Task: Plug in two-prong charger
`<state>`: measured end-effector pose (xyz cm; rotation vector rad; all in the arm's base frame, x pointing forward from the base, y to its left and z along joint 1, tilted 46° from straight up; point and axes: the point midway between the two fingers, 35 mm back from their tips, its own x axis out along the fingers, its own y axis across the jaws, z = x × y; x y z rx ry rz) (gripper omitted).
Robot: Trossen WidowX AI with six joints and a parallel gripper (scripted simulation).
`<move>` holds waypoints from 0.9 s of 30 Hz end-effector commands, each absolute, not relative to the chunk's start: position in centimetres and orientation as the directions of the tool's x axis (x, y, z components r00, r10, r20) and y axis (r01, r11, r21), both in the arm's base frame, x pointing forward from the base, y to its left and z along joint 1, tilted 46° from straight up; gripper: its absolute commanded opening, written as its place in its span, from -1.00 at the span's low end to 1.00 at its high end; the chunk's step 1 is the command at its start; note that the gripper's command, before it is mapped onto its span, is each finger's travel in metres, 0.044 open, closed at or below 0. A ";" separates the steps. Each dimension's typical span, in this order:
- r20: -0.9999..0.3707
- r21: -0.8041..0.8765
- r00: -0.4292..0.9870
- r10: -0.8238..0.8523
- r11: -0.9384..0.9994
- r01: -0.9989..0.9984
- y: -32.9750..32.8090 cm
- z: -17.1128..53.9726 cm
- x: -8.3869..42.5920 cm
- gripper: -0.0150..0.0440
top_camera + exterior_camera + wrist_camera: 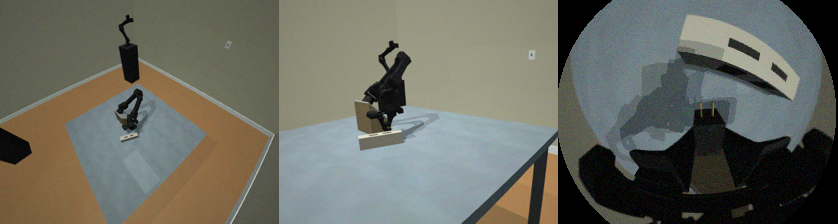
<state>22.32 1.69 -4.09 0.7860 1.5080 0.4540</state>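
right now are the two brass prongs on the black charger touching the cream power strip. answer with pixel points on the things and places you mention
Apart: the wrist view shows blue-grey tabletop [758,117] between the brass prongs [707,109] and the cream rectangular power strip [718,40].

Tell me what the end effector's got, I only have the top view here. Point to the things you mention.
Observer: The end effector [130,127] [386,126] [706,128] is gripping the charger [386,125] [709,141].
Operator: Are the prongs in an outlet?
Observer: No, the wrist view shows both prongs [388,127] [713,108] bare, short of the strip [129,138] [381,142] [703,37].
Operator: Do they look bent?
Observer: No, they look straight and roughly parallel, side by side on the charger's end.
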 end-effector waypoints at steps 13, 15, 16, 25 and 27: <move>-0.704 0.684 0.047 0.709 0.658 0.313 0.5 -7.0 20.6 -0.49; -0.703 0.683 0.047 0.710 0.654 0.326 0.4 -7.4 20.4 -0.49; -0.702 0.682 0.047 0.710 0.652 0.332 0.4 -7.5 20.3 -0.49; -0.698 0.672 0.048 0.714 0.631 0.388 0.0 -9.0 19.2 -0.49; -0.697 0.670 0.048 0.716 0.626 0.400 -0.1 -9.3 18.9 -0.49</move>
